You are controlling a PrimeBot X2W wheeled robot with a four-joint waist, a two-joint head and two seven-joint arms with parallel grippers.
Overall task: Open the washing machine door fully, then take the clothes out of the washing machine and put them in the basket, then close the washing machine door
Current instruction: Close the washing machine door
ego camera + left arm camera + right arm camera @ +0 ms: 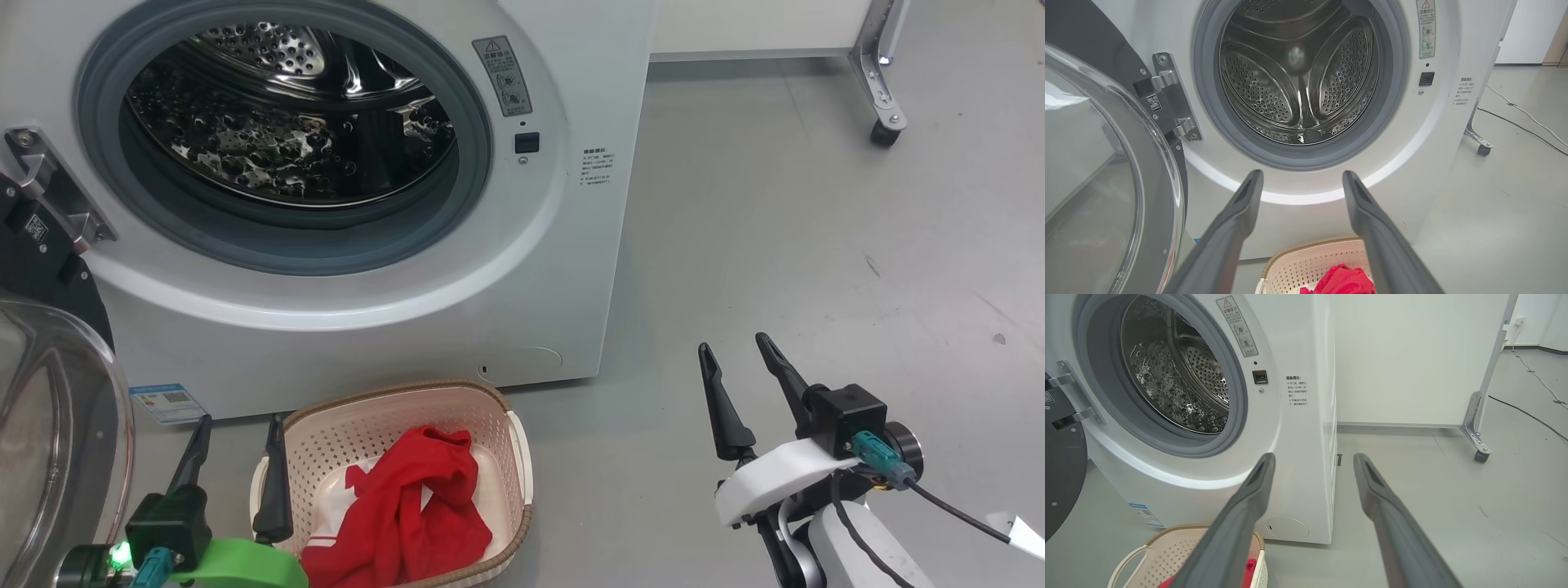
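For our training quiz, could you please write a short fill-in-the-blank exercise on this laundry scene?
1. The basket holds ____ clothes.
2. The washing machine door stands ____.
3. The washing machine has an ____ drum.
4. The left gripper and right gripper are both ____.
Answers: red; open; empty; open.

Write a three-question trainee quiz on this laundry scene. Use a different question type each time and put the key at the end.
1. True or false: the clothes lie inside the basket.
2. Multiple choice: the washing machine door is
A) shut over the drum mouth
B) swung open on the robot's left
C) lying flat on the floor
3. Fill in the blank: the left end effector and the right end effector are both ____ and hold nothing.

Key: 1 true; 2 B; 3 open.
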